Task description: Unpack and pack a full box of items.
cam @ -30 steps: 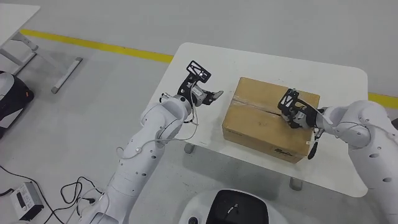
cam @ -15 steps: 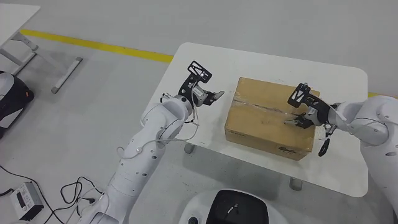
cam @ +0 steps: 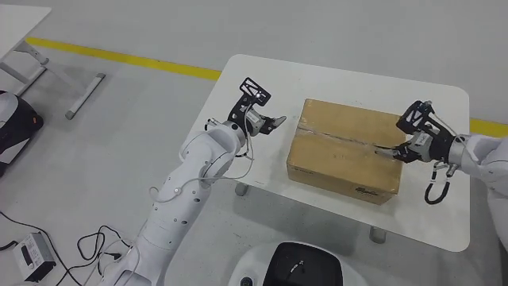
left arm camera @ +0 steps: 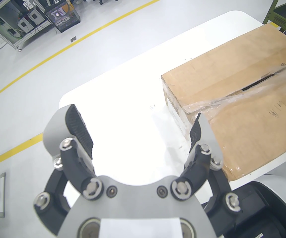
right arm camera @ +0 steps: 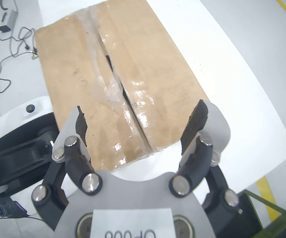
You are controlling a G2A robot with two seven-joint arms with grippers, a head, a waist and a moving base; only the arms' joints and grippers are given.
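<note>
A brown cardboard box (cam: 345, 149) lies on the white table (cam: 262, 79) with its top flaps down. Clear tape along the centre seam is torn and lifted in places (right arm camera: 113, 85). My left gripper (cam: 271, 121) hovers open just off the box's left end, nothing between its fingers (left arm camera: 79, 127). My right gripper (cam: 399, 149) stands open at the box's right end, a little above its edge, with the seam (right arm camera: 138, 122) running between its spread fingers. The box (left arm camera: 234, 105) fills the right side of the left wrist view.
Bare table lies behind the box (cam: 349, 75) and to its left (cam: 238, 95). The table's front edge runs close under the box. Cables and a power brick (right arm camera: 7, 23) lie on the floor beyond the table. A yellow floor line (cam: 119, 56) passes behind.
My right gripper has drawn back from over the box top to its right end. The left gripper has stayed put.
</note>
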